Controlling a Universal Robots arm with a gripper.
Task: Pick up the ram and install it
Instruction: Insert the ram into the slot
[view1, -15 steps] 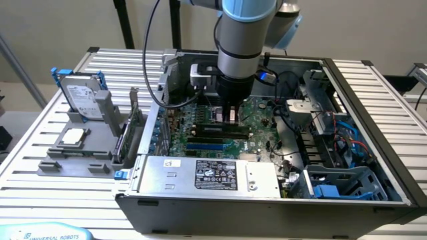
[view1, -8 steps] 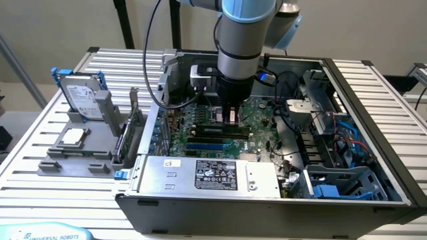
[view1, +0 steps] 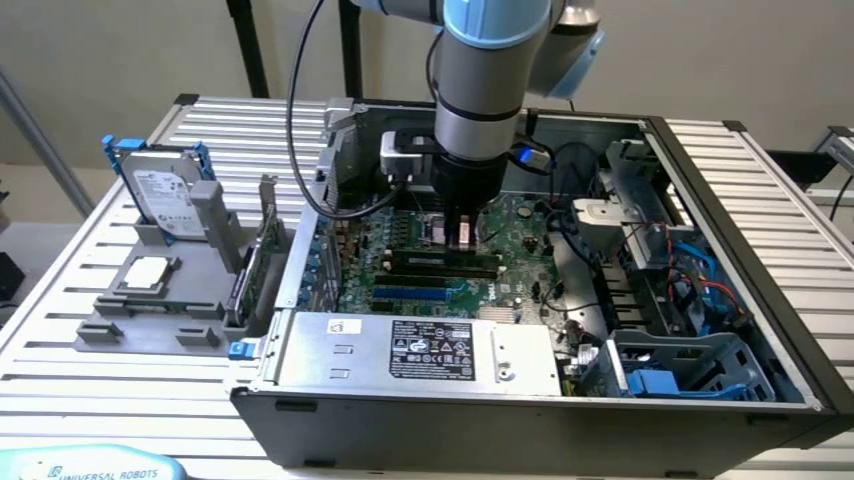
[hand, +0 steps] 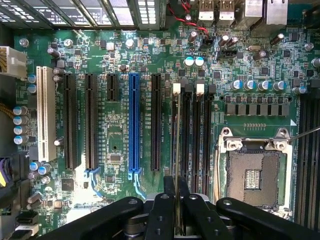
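A: Where did the arm stand?

B: Reached down into the open computer case (view1: 694, 300), the gripper (view1: 461, 232) low over the green motherboard (view1: 521, 255), close to the black memory slots (view1: 441, 263) near the board's middle.

A: And the ram?

B: In the gripper. On the wrist view the ram (hand: 178, 165) showed edge-on, a thin pale line running up from between the black fingers (hand: 162, 215), lined up along the memory slots (hand: 192, 130) with white latches at their far ends. It sat over the slot nearest the black expansion slot (hand: 156, 127). Whether it had touched the slot, I couldn't tell.

A: Jaws?

B: Closed on the ram, one finger on each flat side.

A: What else lay nearby?

B: The empty processor socket (hand: 254, 175) just beside the memory slots; a blue expansion slot (hand: 133, 125) and a white one (hand: 46, 112) on the other side. In the exterior view, a silver power supply (view1: 427, 348) at the near edge of the case. Outside the case, on the exterior view's left, a grey fixture (view1: 154, 315) held a square silver processor (view1: 147, 272), an upright hard drive (view1: 171, 200) and an upright card (view1: 260, 262).
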